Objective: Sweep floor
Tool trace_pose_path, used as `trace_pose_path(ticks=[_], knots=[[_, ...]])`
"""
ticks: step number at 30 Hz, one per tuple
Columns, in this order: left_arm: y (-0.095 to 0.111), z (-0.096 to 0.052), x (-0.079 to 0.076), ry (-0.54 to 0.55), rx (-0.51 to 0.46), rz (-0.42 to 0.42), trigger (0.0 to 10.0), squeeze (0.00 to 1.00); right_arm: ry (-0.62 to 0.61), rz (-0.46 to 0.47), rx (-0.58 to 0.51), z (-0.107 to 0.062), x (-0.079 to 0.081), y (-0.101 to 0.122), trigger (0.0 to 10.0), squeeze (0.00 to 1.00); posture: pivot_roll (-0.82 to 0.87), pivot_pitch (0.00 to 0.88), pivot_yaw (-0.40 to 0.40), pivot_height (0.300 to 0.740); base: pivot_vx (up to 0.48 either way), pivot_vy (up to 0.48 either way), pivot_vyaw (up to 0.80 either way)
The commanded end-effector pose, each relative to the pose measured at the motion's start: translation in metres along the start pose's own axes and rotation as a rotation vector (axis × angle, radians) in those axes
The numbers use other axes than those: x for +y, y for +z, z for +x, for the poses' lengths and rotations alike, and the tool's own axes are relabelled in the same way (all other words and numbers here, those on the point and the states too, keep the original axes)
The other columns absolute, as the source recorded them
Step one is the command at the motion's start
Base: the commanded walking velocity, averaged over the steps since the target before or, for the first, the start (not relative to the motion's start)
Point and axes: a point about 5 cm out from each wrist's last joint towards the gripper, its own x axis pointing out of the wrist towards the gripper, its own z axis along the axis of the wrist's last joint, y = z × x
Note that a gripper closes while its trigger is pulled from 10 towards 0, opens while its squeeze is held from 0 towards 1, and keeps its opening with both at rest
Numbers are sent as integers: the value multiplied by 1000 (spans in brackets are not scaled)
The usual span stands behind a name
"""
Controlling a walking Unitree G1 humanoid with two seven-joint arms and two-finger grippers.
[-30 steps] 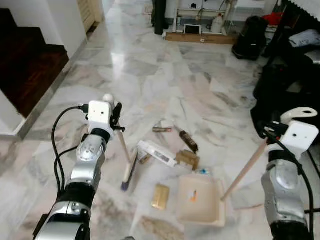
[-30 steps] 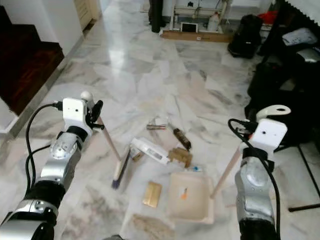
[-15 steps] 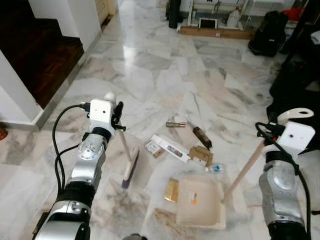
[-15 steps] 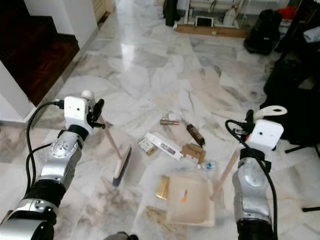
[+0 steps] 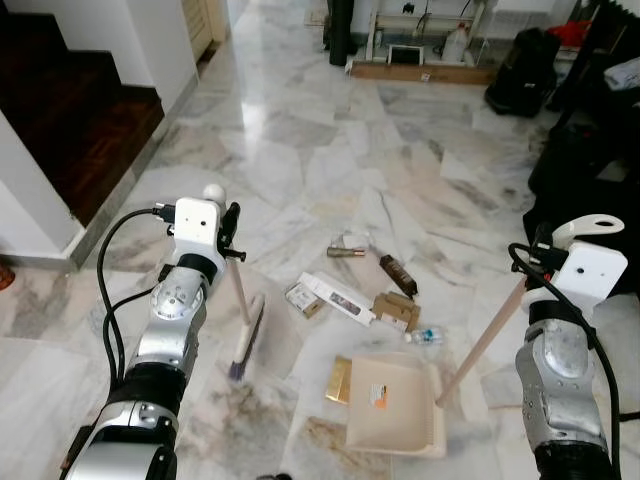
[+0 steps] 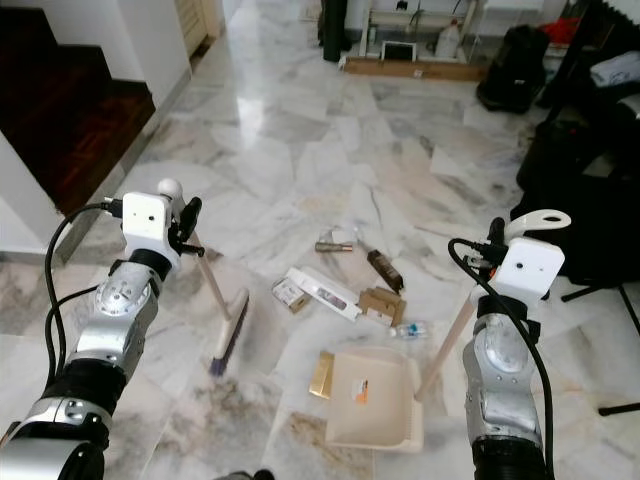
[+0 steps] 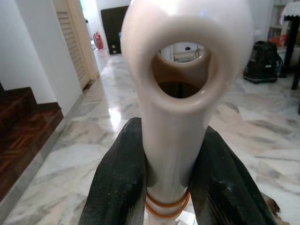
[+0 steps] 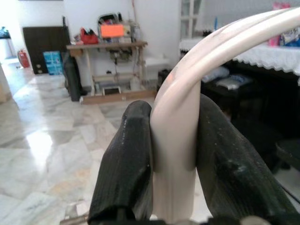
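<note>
on marble floor [image 5: 300, 160], broom [image 5: 243, 335], dustpan [image 5: 395, 405], litter

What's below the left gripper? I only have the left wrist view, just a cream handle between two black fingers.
Observer: A broom; its brush head rests on the marble floor, left of the litter.
Operator: Dustpan?
Observer: The right gripper is shut on its handle; the dustpan sits flat on the floor, right of the broom.
Operator: Anything in it yet?
Observer: No, just a small orange sticker. A white box, a brown tube and other bits lie outside it.
</note>
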Motion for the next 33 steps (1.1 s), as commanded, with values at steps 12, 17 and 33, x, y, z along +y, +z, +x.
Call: trace_pose_path(ticks=[12, 17, 33], knots=[[11, 2, 0, 2, -56, 20, 10000, 0, 2, -3, -36, 4, -2, 9, 10000, 0, 83, 126, -11, 740, 0, -208, 0], [10, 2, 0, 6, -50, 9, 10000, 0, 5, -5, -33, 3, -2, 8, 10000, 0, 84, 125, -13, 740, 0, 0, 0], [10, 2, 1, 3, -49, -8, 10000, 0, 14, -2, -33, 4, -1, 8, 10000, 0, 83, 116, -12, 740, 133, 0, 0]])
